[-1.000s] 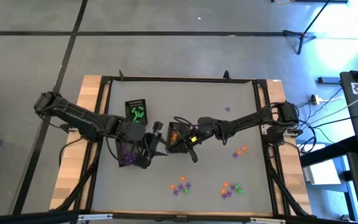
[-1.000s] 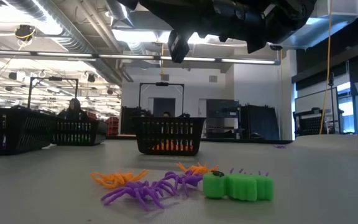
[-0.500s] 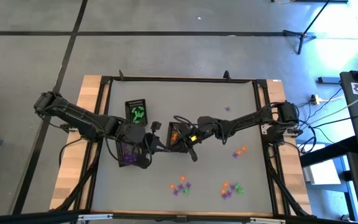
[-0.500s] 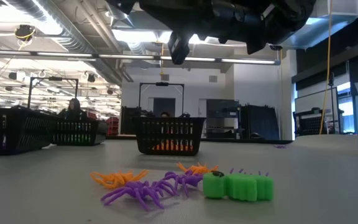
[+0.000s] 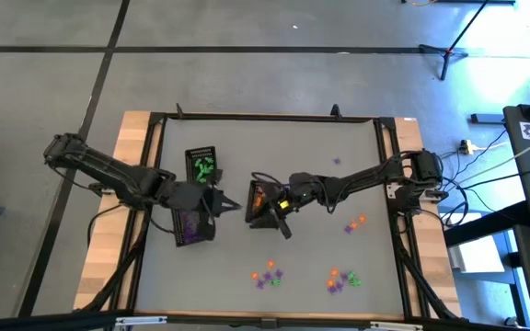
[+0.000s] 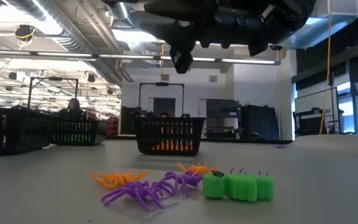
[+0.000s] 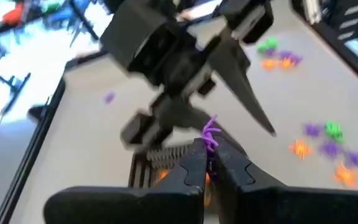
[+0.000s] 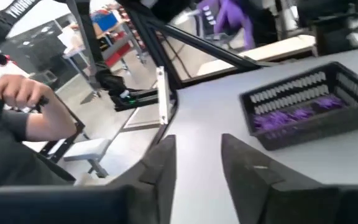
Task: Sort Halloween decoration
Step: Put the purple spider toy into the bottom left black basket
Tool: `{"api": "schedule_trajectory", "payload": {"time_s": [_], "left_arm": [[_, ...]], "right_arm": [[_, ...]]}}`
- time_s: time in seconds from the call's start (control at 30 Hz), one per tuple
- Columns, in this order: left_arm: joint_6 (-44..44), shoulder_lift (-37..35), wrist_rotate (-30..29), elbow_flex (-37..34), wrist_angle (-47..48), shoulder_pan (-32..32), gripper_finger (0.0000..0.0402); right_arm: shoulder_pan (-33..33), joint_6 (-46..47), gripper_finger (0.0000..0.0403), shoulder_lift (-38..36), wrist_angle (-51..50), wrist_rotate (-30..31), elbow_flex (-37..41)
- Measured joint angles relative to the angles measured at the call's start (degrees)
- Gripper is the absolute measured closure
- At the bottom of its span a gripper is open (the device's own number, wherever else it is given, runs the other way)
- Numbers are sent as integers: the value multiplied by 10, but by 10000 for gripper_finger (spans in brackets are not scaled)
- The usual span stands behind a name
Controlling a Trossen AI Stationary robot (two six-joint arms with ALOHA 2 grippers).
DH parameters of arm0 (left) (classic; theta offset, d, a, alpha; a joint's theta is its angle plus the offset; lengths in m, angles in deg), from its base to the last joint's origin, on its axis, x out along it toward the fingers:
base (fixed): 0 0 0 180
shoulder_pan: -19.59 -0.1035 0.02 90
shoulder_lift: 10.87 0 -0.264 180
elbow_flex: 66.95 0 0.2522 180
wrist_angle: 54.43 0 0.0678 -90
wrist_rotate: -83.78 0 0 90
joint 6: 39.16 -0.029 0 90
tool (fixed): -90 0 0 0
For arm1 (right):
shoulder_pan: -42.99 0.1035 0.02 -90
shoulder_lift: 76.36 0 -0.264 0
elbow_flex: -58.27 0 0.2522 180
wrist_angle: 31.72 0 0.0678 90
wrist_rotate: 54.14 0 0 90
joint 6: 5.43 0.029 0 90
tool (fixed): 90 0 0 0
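My left gripper (image 5: 236, 204) (image 7: 209, 157) is shut on a small purple spider decoration (image 7: 211, 132), in the air between the purple tray (image 5: 191, 226) and the orange tray (image 5: 259, 204). Facing it, my right gripper (image 5: 265, 199) (image 8: 195, 167) hovers open over the orange tray with nothing between its fingers. A green tray (image 5: 202, 165) stands farther back. Loose orange, purple and green decorations (image 5: 267, 274) (image 5: 342, 279) lie near the front edge, and the low view shows spiders (image 6: 146, 186) and a green caterpillar (image 6: 238, 186) lying flat on the table. My left gripper pinches the purple spider between its two fingertips (image 7: 194, 163) by its lower part (image 7: 210, 147). The legs stick out past the tips. The fingers slant downward toward the table's right side. The spider is lifted clear of the table and the trays.
More decorations lie at the right (image 5: 354, 223) and one purple piece at the far right (image 5: 337, 162). The purple tray (image 8: 303, 115) holds purple pieces. A person's hand (image 8: 23, 93) shows beyond the table's frame (image 8: 163, 93) in the right wrist view.
My left gripper has drawn back from my right gripper, toward the table's left and a little toward the far edge, and has turned. My right arm has stayed over the orange tray.
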Motion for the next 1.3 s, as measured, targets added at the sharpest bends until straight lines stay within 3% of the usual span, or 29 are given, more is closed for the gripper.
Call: {"api": "schedule_trajectory", "payload": {"time_s": [0.17,0.37,0.5,0.8,1.0,1.17,1.3], "left_arm": [[109,-50,-18,0,143,12,401],[316,-75,11,0,349,34,401],[405,-75,20,0,430,50,401],[421,-73,50,0,467,73,396],[425,-73,47,0,471,80,348],[426,-73,20,0,469,80,307],[426,-73,-41,0,469,82,293]], "right_arm": [[0,0,240,0,-4,4,0],[1,-6,235,0,-5,10,0],[0,-16,235,0,-5,35,0],[0,-18,235,0,-7,58,0],[0,-18,235,0,-17,58,0],[0,-17,235,-11,-33,44,0],[-3,-22,235,-55,-117,49,0]]}}
